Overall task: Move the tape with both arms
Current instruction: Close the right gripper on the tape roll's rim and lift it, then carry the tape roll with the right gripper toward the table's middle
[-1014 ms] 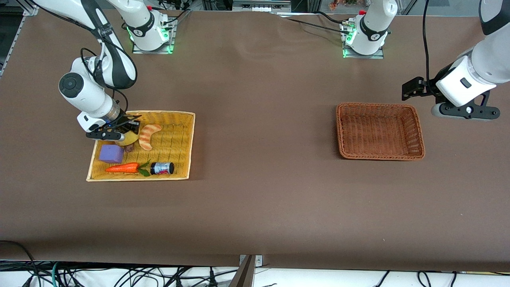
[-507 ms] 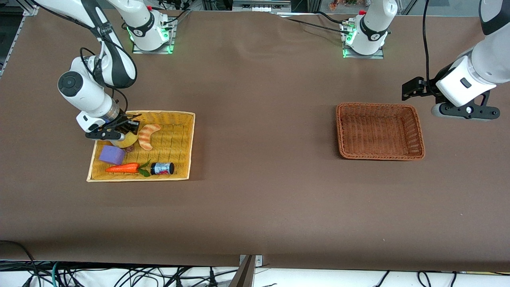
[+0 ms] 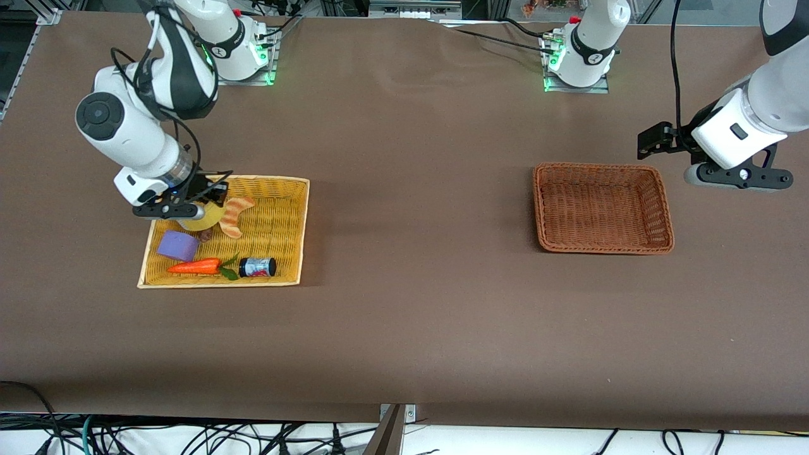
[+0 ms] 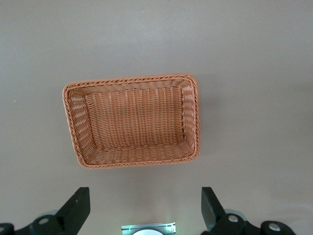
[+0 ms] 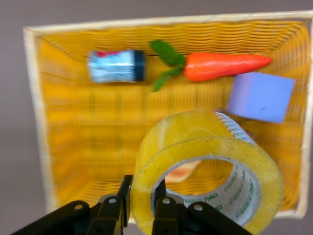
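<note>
right gripper point(image 5: 142, 208) pinching tape point(image 5: 208, 174) over yellow basket point(image 3: 287, 227) (croissant point(image 3: 235, 215) half hidden)

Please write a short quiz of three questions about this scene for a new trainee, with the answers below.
1. True or false: the right tool is shut on the tape.
2. What lies in the brown basket? A) a carrot B) nothing C) a can
3. Name the purple thing in the yellow basket.

Key:
1. True; one finger is inside the core.
2. B; the open left tool waits above the table beside this basket.
3. A purple block.
</note>
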You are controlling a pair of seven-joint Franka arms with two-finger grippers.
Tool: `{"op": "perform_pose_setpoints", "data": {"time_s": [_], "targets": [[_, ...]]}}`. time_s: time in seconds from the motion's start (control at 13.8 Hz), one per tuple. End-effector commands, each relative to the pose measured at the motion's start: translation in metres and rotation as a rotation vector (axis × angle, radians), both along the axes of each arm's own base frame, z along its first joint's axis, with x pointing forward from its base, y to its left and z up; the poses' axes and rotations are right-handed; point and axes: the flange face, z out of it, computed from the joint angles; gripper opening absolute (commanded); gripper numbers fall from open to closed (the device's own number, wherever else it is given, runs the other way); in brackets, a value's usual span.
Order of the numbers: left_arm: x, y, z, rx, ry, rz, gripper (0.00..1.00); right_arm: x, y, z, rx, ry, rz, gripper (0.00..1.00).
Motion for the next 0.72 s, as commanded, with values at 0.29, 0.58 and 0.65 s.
{"op": "perform_pose_setpoints", "data": {"time_s": [0.29,0.58,0.65], "targets": [[0.001,-0.002,0.007,-0.007,0.000,0.008,1.00,-0.008,0.188,0.025,0.079,0.006,-0.176,0.00],[0.001,-0.002,0.008,-0.008,-0.002,0.008,1.00,-0.023,0.285,0.000,0.102,0.039,-0.286,0.00],[0.001,-0.001,0.007,-0.007,0.000,0.009,1.00,-0.031,0.309,-0.015,0.098,0.049,-0.309,0.00]]}}
